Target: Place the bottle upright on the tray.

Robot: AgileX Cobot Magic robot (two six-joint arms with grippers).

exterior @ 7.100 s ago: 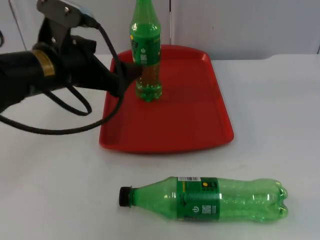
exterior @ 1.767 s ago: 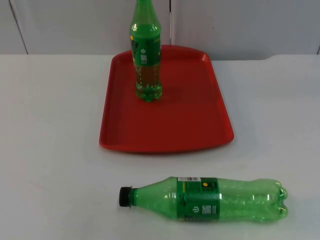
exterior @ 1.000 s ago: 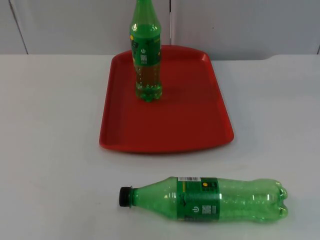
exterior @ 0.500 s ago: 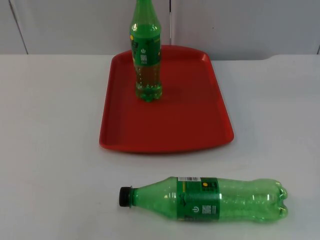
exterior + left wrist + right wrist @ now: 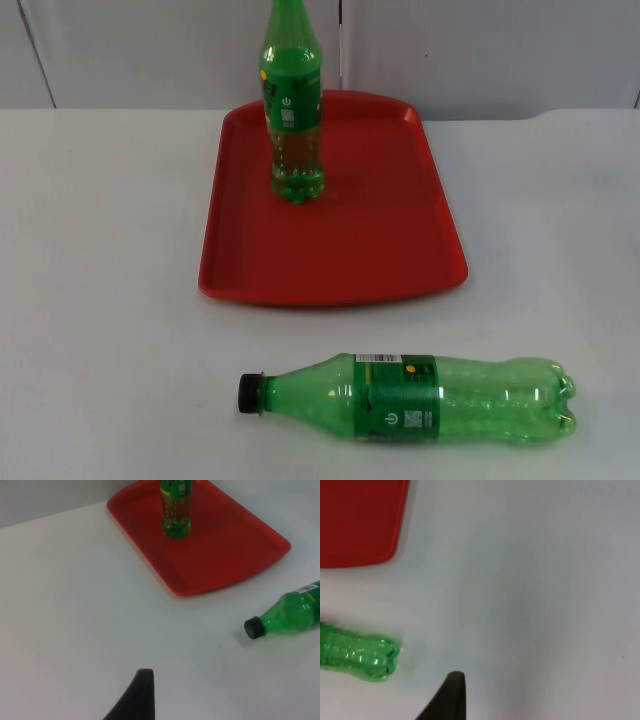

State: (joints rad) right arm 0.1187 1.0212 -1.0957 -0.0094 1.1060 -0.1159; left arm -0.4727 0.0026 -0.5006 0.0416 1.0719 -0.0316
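A bottle (image 5: 292,110) stands upright at the tray's (image 5: 380,250) far-left corner, another (image 5: 420,398) lies at the counter's (image 5: 100,300) near edge; gripper states cannot be told.

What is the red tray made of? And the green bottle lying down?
The red tray looks like smooth, slightly shiny plastic: one even colour with rounded, moulded edges. The lying green bottle looks like thin, see-through plastic, since light passes through it, with a black cap, probably plastic too, and a printed label.
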